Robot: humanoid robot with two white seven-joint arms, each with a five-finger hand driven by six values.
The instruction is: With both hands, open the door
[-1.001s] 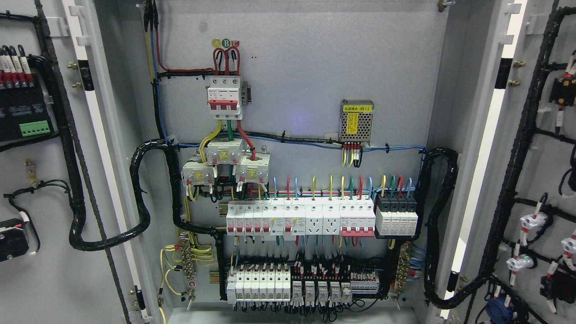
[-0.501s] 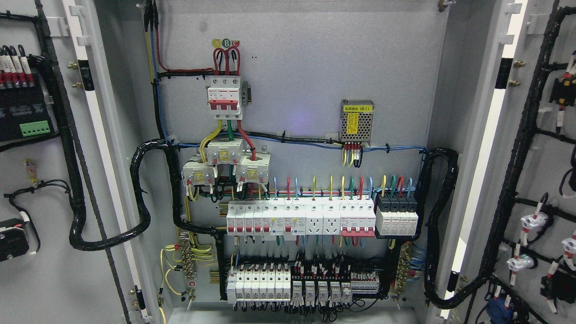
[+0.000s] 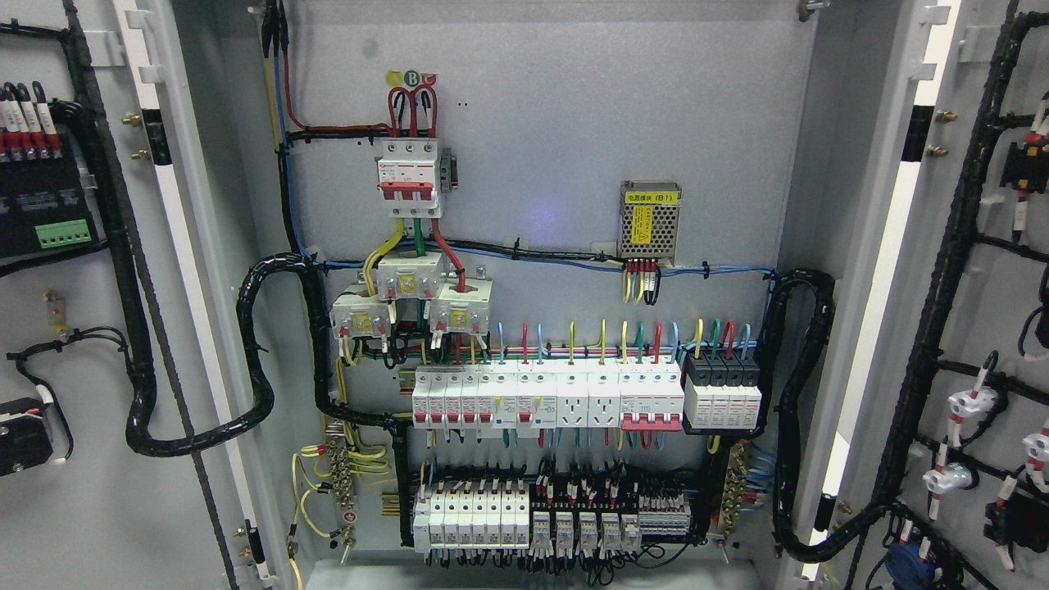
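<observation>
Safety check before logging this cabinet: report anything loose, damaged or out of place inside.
Nothing stands out. Both doors, left door and right door, stand wide open; the breaker rows sit level and the black cable looms look tied in place.

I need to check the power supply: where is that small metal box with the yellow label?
In the head view, the metal box sits on the back panel, upper right of centre, above the black breakers.
</observation>
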